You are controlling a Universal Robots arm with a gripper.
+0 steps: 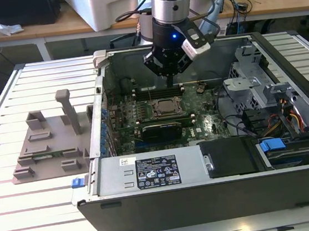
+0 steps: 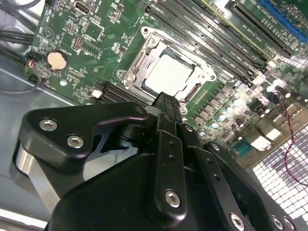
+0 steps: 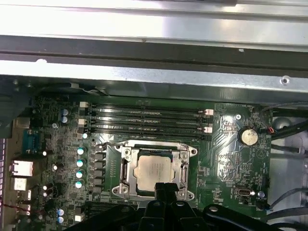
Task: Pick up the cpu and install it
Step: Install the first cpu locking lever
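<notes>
The cpu [image 3: 154, 169], a flat square chip with a silver top, lies inside the metal-framed socket [image 3: 126, 173] on the green motherboard [image 3: 226, 159]; it also shows in the second wrist view [image 2: 166, 77] and in the exterior view [image 1: 167, 108]. My gripper [image 1: 170, 81] hangs inside the open computer case [image 1: 208, 198], a little above the socket's edge. Its two black fingertips [image 2: 168, 102] are pressed together, with nothing between them. In the first wrist view the gripper [image 3: 166, 188] overlaps the near edge of the socket frame.
Memory slots [image 3: 144, 120] run beside the socket. A black graphics card [image 1: 162, 130] sits on the other side. A coin battery [image 3: 249, 136], a drive cage [image 1: 248, 80] and cables [image 1: 289, 119] are in the case. A grey fixture [image 1: 46, 144] stands on the slatted table at the exterior view's left.
</notes>
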